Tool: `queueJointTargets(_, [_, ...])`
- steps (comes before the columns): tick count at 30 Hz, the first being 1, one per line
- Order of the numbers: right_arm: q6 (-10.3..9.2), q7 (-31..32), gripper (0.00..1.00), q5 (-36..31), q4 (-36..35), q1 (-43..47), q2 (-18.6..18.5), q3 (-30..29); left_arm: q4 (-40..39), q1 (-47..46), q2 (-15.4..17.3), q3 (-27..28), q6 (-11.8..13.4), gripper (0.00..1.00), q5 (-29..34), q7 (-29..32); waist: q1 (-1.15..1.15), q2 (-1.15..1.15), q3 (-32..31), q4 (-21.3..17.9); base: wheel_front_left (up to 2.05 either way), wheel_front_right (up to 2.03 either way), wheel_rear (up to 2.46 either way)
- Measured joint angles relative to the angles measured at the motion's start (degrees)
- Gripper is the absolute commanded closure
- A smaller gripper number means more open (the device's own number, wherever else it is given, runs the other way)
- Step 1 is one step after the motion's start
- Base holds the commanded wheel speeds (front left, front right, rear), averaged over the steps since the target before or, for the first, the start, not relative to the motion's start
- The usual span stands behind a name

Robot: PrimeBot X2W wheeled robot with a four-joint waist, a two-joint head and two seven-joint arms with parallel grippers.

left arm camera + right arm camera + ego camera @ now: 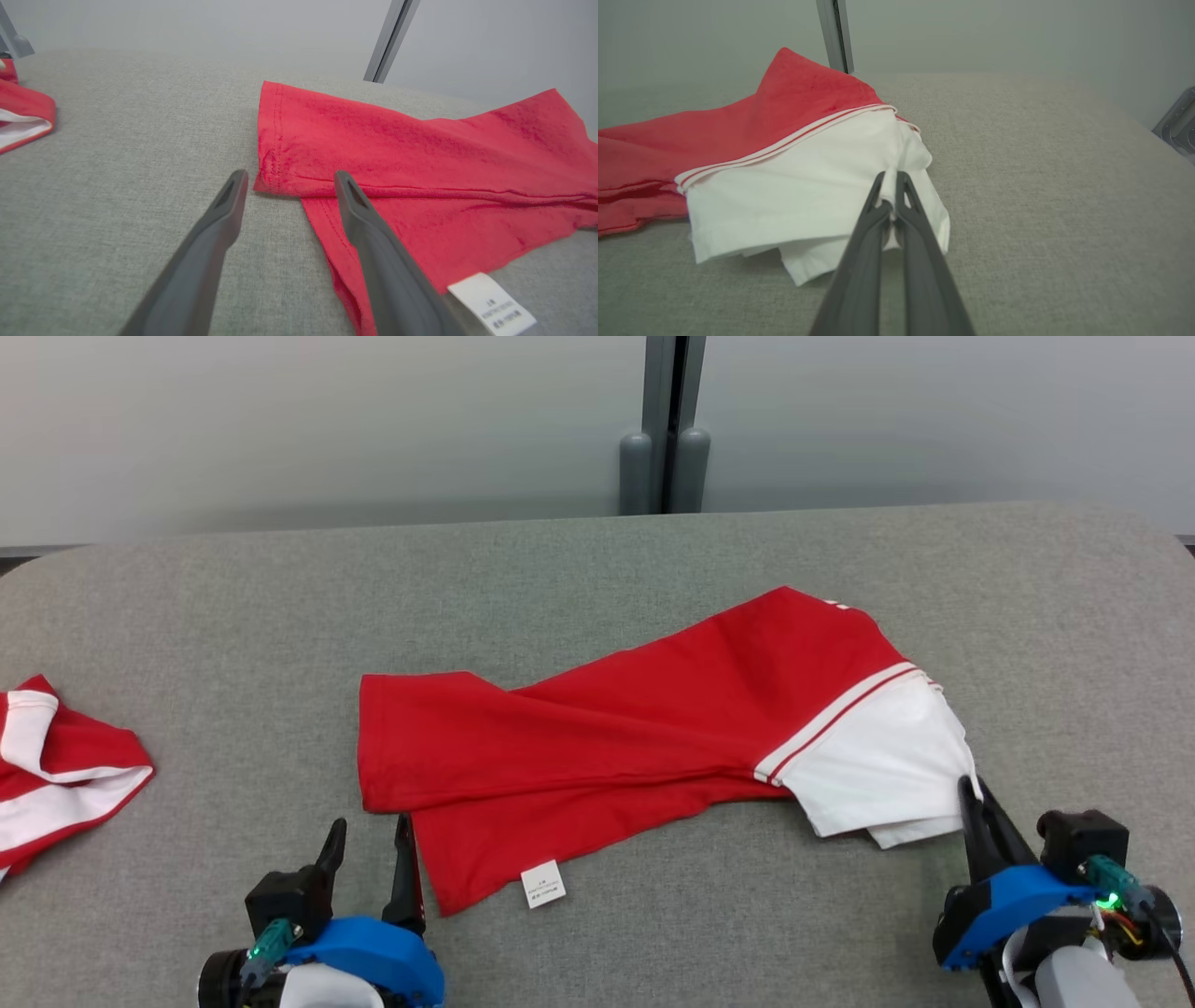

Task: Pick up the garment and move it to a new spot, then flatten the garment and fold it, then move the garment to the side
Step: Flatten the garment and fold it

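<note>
Garment on table, right jaws pinching white end, left jaws apart

Bright, even, diffuse light; faint soft shadow under garment. Wrist views warped at edges, background seemingly blurred.

garment: soft red and white cloth, matt | table: grey woven cloth, rough, matt | label: thin white tag, smooth | left gripper fingers: dark plastic, smooth, matt
</note>
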Motion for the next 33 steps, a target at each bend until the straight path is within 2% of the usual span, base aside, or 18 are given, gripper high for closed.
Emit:
queueJointTargets(5, [0.0,-0.01,1.0,-0.14,2.74,2.49,-0.91,0.4,0.62,2.19,0.01,-0.62,-0.01,0.0,-0.75,0.0,0.0,0.0,-2.27,-0.88,0.0,0.0,0.0])
queueJointTargets(6, [0.0,0.01,0.84,-0.38,3.96,2.67,-1.07,0.04,0.76,2.44,0.01,-1.1,-0.01,0.0,-0.75,0.0,0.0,0.0,-2.54,-0.92,0.0,0.0,0.0])
queueJointTargets(7, [0.0,0.01,0.55,-0.36,4.85,2.94,-1.03,-0.32,0.8,2.61,-0.02,-1.52,-0.02,0.0,-0.75,0.0,0.0,0.0,-2.71,-0.88,0.0,0.0,0.0])
queueJointTargets(8, [0.0,0.0,0.55,-0.44,5.53,3.07,-0.98,-0.46,0.83,2.74,-0.05,-1.69,-0.02,0.0,-0.74,0.0,0.0,0.0,-2.78,-0.79,0.0,0.0,0.0])
queueJointTargets(9, [0.0,0.01,0.0,-0.48,5.87,3.07,-0.93,-0.57,0.89,2.84,-0.09,-1.75,-0.03,0.0,-0.74,0.0,0.0,0.0,-2.79,-0.71,0.0,0.0,0.0])
queueJointTargets(17, [0.0,0.0,0.0,-0.96,6.94,2.77,-0.14,-1.22,0.92,3.15,-0.03,-1.63,-0.03,0.0,-0.6,0.0,0.01,0.0,-2.28,-0.12,0.0,0.0,0.0])
queueJointTargets(18, [0.0,0.0,0.11,-0.96,6.97,2.66,-0.11,-1.21,0.89,3.14,-0.03,-1.6,-0.03,0.0,-0.53,0.0,0.01,0.0,-2.14,-0.07,0.0,0.0,0.0])
queueJointTargets(20, [0.0,0.0,0.24,-0.96,7.17,2.2,0.03,-1.44,0.76,3.13,-0.03,-1.59,-0.02,0.0,-0.47,0.0,0.02,0.0,-1.92,-0.02,0.0,0.0,0.0])
queueJointTargets(23, [0.0,0.0,0.36,-0.93,7.49,2.14,0.16,-1.89,0.46,3.1,-0.03,-1.62,-0.02,0.0,-0.47,0.0,0.02,0.0,-1.7,-0.02,0.0,0.0,0.0])
queueJointTargets(24, [0.0,0.0,0.36,-0.88,7.72,2.15,0.22,-2.15,0.4,3.1,-0.04,-1.64,-0.02,0.0,-0.48,0.0,0.02,0.0,-1.68,-0.03,0.0,0.0,0.0])
queueJointTargets(25, [0.0,0.0,0.48,-0.85,7.89,2.18,0.26,-2.34,0.31,3.1,-0.03,-1.68,-0.02,0.0,-0.55,0.0,0.02,0.0,-1.67,-0.05,0.0,0.0,0.0])
queueJointTargets(32, [0.0,0.0,0.56,-0.62,8.57,2.24,0.52,-3.53,0.04,3.1,-0.03,-1.92,0.02,0.0,-0.66,0.0,0.01,0.0,-1.74,-0.29,0.0,0.0,0.0])
queueJointTargets(33, [0.0,0.0,0.65,-0.63,8.62,2.24,0.55,-3.65,0.01,3.1,-0.04,-1.93,0.02,0.0,-0.66,0.0,0.01,0.0,-1.73,-0.31,0.0,0.0,0.0])
